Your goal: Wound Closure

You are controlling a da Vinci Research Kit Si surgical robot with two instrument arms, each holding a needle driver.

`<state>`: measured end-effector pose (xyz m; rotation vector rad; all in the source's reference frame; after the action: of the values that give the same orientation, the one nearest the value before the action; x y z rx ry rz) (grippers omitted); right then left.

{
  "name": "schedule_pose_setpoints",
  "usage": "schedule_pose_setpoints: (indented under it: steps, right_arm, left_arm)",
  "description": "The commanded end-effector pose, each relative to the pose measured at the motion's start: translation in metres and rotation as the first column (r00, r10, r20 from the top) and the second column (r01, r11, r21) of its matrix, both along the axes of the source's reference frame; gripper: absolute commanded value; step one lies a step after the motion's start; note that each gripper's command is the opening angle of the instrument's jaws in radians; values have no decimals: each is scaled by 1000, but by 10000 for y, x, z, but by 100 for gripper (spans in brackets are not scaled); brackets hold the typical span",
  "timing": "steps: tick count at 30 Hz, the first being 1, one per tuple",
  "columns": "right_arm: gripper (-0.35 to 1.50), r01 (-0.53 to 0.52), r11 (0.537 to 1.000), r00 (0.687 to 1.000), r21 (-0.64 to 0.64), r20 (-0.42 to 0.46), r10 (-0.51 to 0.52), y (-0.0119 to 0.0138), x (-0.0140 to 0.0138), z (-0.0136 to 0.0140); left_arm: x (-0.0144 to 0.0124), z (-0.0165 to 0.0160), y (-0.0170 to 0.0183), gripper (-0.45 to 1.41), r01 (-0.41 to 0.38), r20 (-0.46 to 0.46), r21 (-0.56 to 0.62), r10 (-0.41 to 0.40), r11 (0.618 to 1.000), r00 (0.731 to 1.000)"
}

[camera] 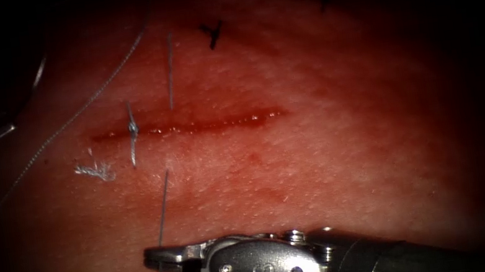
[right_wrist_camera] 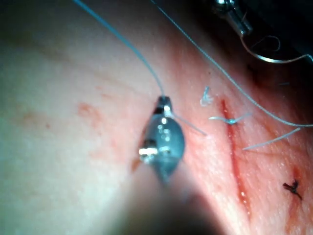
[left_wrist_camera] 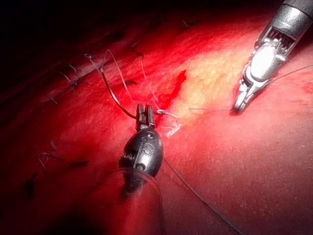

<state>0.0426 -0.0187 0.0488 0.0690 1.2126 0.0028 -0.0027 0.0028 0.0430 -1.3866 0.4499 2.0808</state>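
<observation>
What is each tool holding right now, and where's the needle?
Right tool: jaws shut on thread below the cut. Left tool: jaws shut on the needle near one end, clear of tissue. One knot sits on the cut's left end.

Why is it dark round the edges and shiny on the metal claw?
Endoscope view: light pools on pink tissue around the red cut, edges dark; glare on the right arm's steel tool, shut on thin grey thread. Left wrist view: a bright patch on tissue; the left arm's dark tool grips the curved needle near one end, outside the tissue.
</observation>
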Motion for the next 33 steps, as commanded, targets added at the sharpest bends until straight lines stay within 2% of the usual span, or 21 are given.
schedule_pose_setpoints:
  steps: [1,2,3,4,6,8,9,11,12,13,14,15,18,20,24,27,29,33]
  right_arm:
    - [-35,-3,1000,1000,-1,-1,3,5,6,2]
    - [-35,-3,1000,1000,0,-2,3,6,4,2]
    - [20,-7,1000,1000,1,9,7,8,1,0]
    - [20,-7,1000,1000,1,9,7,8,1,0]
    - [72,-21,1000,1000,11,10,21,11,-2,-1]
    - [89,-31,999,999,16,12,31,12,-6,-3]
    - [101,-48,999,999,14,16,48,14,-11,-6]
    - [103,-57,998,998,14,19,57,16,-15,-9]
    - [103,-64,998,998,15,15,64,18,-20,-13]
    - [103,-64,998,998,15,15,64,18,-20,-13]
    - [103,-70,997,998,17,9,70,20,-22,-14]
    - [103,-70,997,998,17,9,70,20,-22,-14]
    - [103,-74,997,997,17,10,74,22,-24,-15]
    - [103,-76,997,997,17,8,76,22,-24,-15]
    - [101,-81,997,997,15,6,81,22,-27,-15]
    - [96,-84,996,996,15,8,84,24,-32,-14]
    - [94,-95,995,995,14,13,95,27,-37,-14]
    - [93,-97,995,995,17,20,97,34,-47,-13]
  left_arm:
    - [-5,12,5,-45,8,1,-2,-8,1000,1000]
    - [-3,21,8,-45,11,-8,3,-11,1000,1000]
    - [-2,34,16,-45,8,-19,10,-8,1000,1000]
    - [-2,34,16,-45,8,-19,10,-8,1000,1000]
    - [-1,48,26,-45,14,-17,15,-13,1000,1000]
    - [0,61,37,-45,22,-12,26,-22,999,1000]
    - [1,71,44,-3,43,-4,50,-43,998,999]
    - [5,80,49,15,81,0,82,-81,993,997]
    - [9,90,51,41,103,3,97,-104,990,995]
    - [9,90,51,41,103,3,97,-104,990,995]
    - [13,97,52,59,118,0,119,-119,986,993]
    - [13,97,52,59,118,0,119,-119,986,993]
    - [21,107,54,100,125,-25,149,-123,981,992]
    - [29,111,59,116,122,-40,159,-117,980,992]
    - [47,113,64,113,153,-77,160,-142,975,987]
    - [53,107,61,91,159,-86,163,-146,974,985]
    - [51,102,57,78,164,-91,165,-151,973,984]
    - [29,86,42,74,113,-29,177,-110,978,994]
